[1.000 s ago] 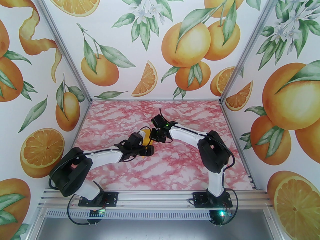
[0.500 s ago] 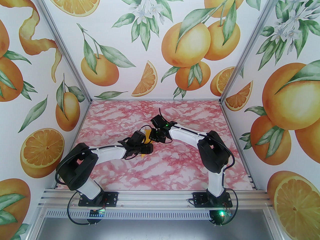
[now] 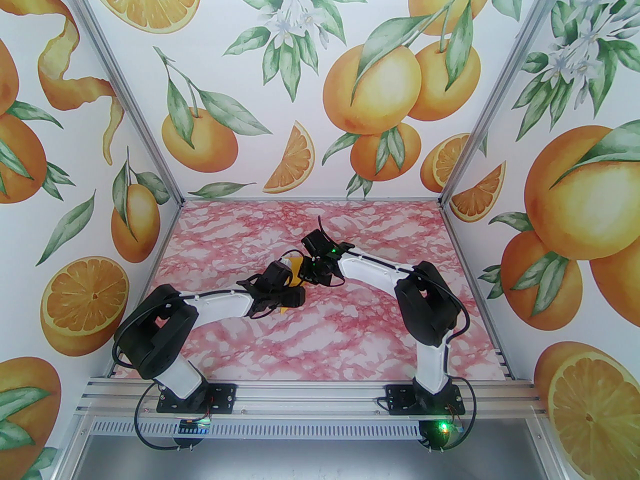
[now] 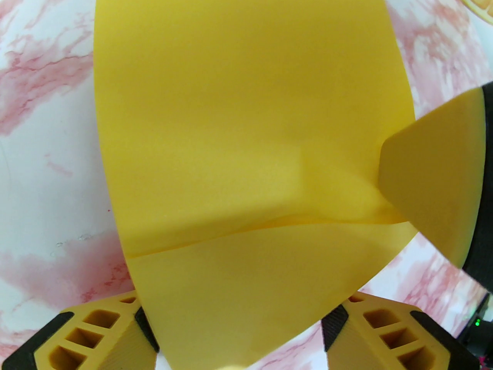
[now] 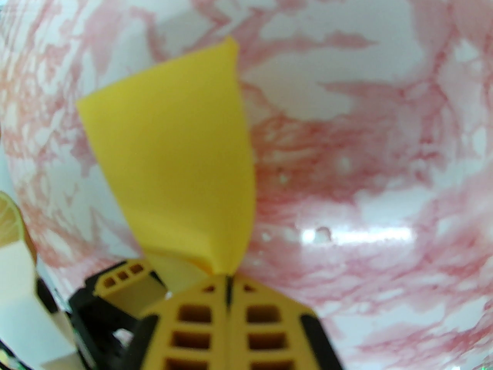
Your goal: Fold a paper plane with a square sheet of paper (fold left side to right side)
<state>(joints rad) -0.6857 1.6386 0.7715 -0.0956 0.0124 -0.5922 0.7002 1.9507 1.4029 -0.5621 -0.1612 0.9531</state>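
Paper (image 4: 246, 121) stretches from left gripper (image 4: 240, 324) (doubled).

square sheet of paper (image 4: 246, 110): thin, plain yellow-orange, not lying flat. It's bowing, with one layer curling over another. A soft crease is running across it just ahead of the left gripper (image 4: 240, 316), and its near end is sitting between that pincer's spread fingers. The right gripper (image 5: 227, 281) is pinching one corner in its closed tips. The rest is fanning out away from those tips.
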